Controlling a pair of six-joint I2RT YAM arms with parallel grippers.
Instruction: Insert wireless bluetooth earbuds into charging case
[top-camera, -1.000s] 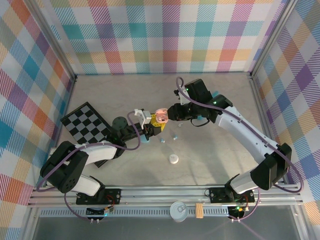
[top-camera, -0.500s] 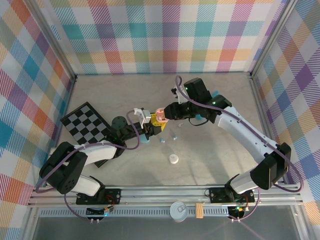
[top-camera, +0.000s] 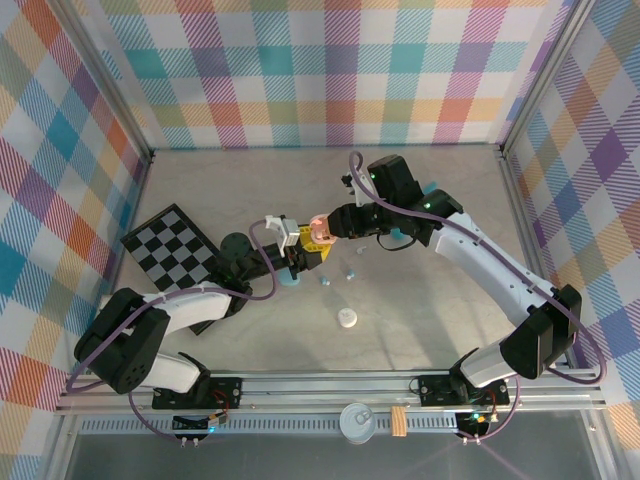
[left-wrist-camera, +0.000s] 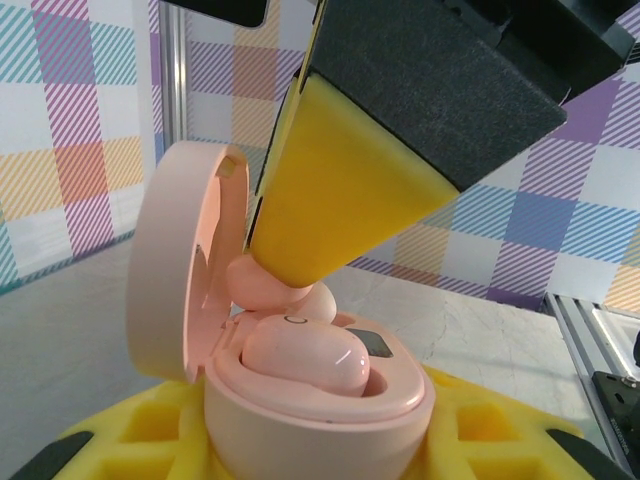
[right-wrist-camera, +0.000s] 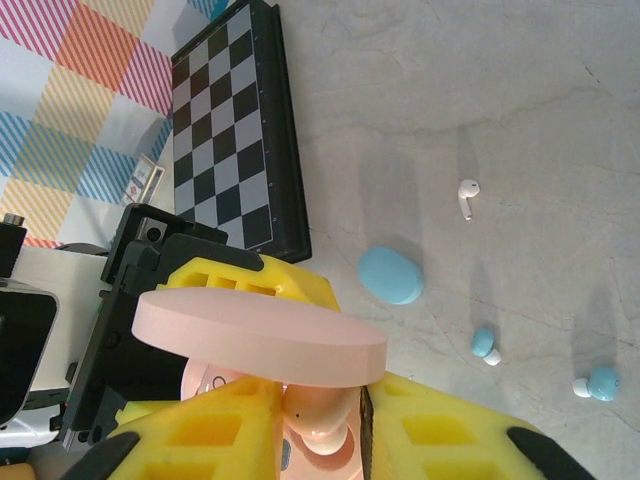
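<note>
The pink charging case (left-wrist-camera: 320, 410) has its lid (left-wrist-camera: 180, 270) swung open, and my left gripper (left-wrist-camera: 320, 455) is shut on its base between yellow pads. One pink earbud (left-wrist-camera: 305, 362) lies seated in the near well. My right gripper (right-wrist-camera: 320, 430) is shut on a second pink earbud (right-wrist-camera: 320, 420) and holds it under the lid (right-wrist-camera: 260, 335), its tip in the case's far well. From above, both grippers meet at the case (top-camera: 320, 232), raised over the table's middle. Loose earbuds lie on the table: one white (right-wrist-camera: 467, 197) and two pale blue (right-wrist-camera: 485, 345), (right-wrist-camera: 598, 382).
A pale blue case (right-wrist-camera: 391, 275) lies shut on the table below the grippers. A folded chessboard (top-camera: 172, 243) sits at the left. A white round piece (top-camera: 347, 319) lies nearer the front rail.
The right gripper has edged left and in over the case with the pink earbud. The left gripper and case have risen slightly towards it.
</note>
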